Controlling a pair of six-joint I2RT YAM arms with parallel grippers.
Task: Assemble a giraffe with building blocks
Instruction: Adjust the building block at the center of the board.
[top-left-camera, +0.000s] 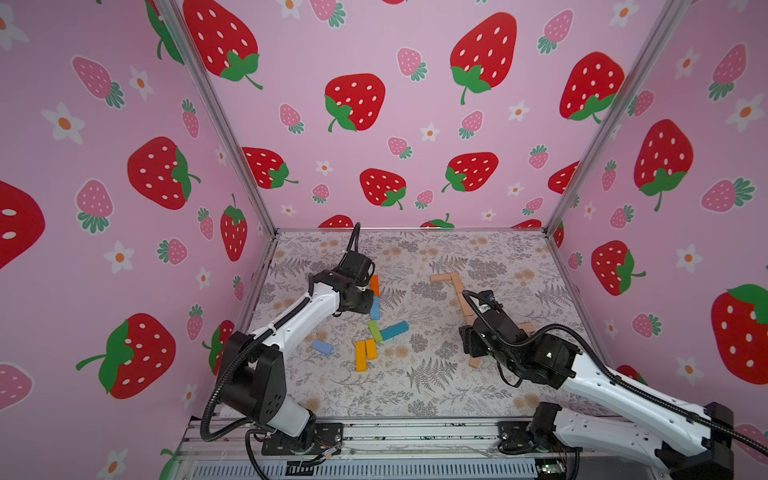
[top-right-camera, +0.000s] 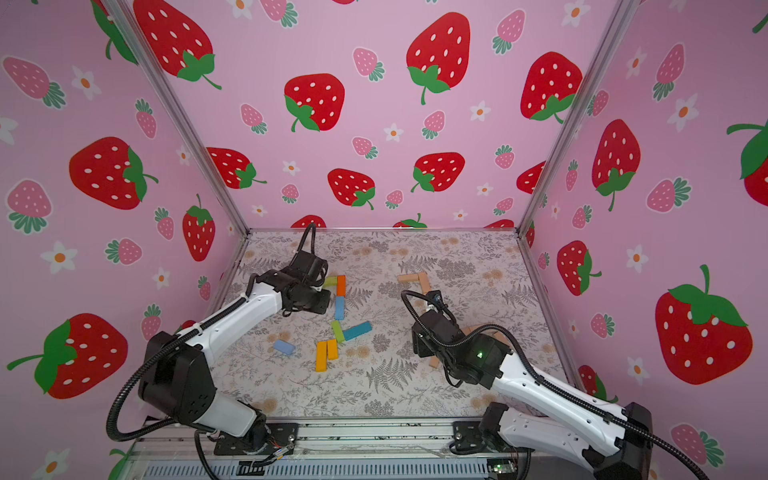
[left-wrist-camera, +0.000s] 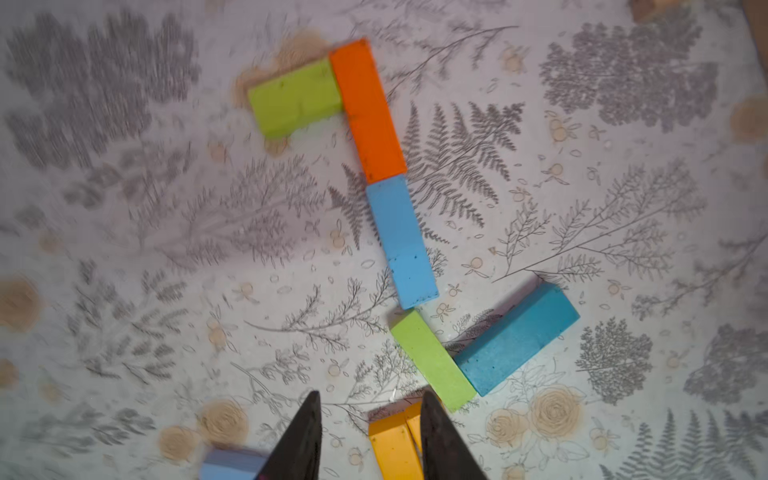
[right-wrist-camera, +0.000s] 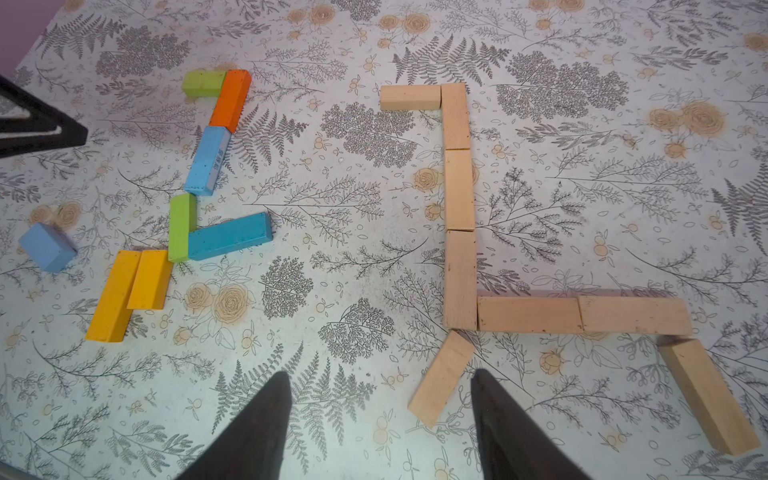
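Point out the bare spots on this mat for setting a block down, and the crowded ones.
Free: the wide strip of mat between the coloured blocks and the tan figure; also the near edge. Crowded: around the yellow pair, green block and teal block.

walls (top-left-camera: 291, 62): pink, strawberry-and-flower print | tabletop (top-left-camera: 415, 395): pale grey fern-and-rose pattern | corner posts (top-left-camera: 228, 133): bare metal
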